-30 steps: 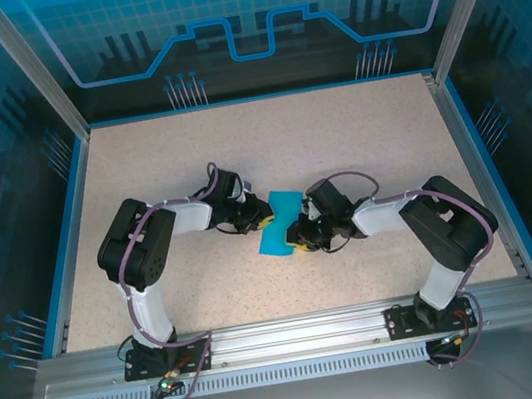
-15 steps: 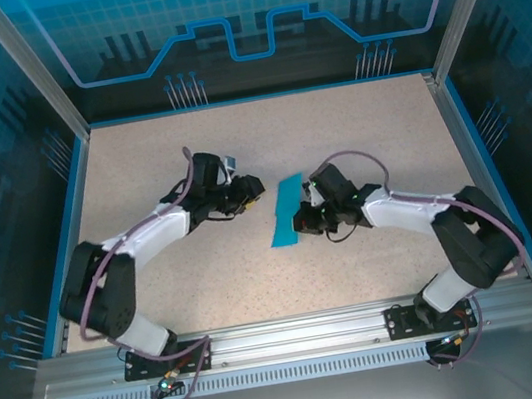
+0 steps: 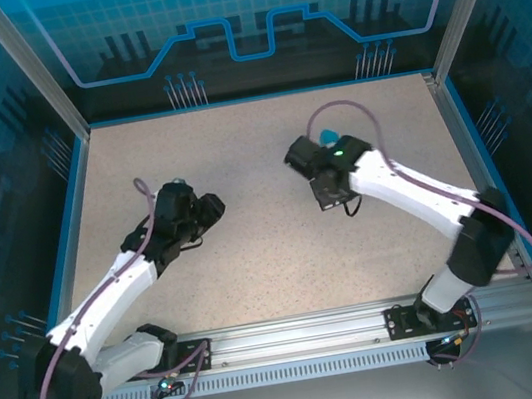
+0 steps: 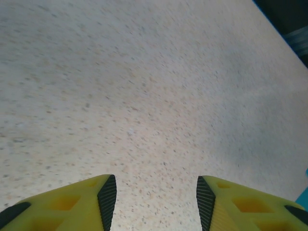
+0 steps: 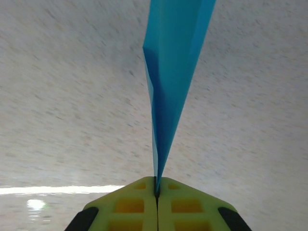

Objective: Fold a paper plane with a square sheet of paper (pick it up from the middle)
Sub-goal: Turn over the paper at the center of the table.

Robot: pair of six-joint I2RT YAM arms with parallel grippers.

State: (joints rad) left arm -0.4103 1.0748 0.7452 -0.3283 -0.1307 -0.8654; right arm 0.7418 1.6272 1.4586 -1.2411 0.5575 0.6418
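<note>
Holding: cyan-blue paper (image 5: pixel 174 72), folded narrow with a centre crease | grip: right gripper (image 5: pixel 157 191), yellow fingers (image 5: pixel 130 204) pressed together on its lower end | place: above the table (image 3: pixel 256 262) surface, right of centre, toward the far edge | left gripper (image 4: pixel 156 197): jaws apart, speckled surface between them, left of centre.

Paper plane (image 5: pixel 174 67) aloft in right hand (image 5: pixel 157 188).

Lab robot cell: aluminium frame (image 3: pixel 21 58), blue panels (image 3: pixel 248 20), speckled table (image 3: pixel 274 249).
</note>
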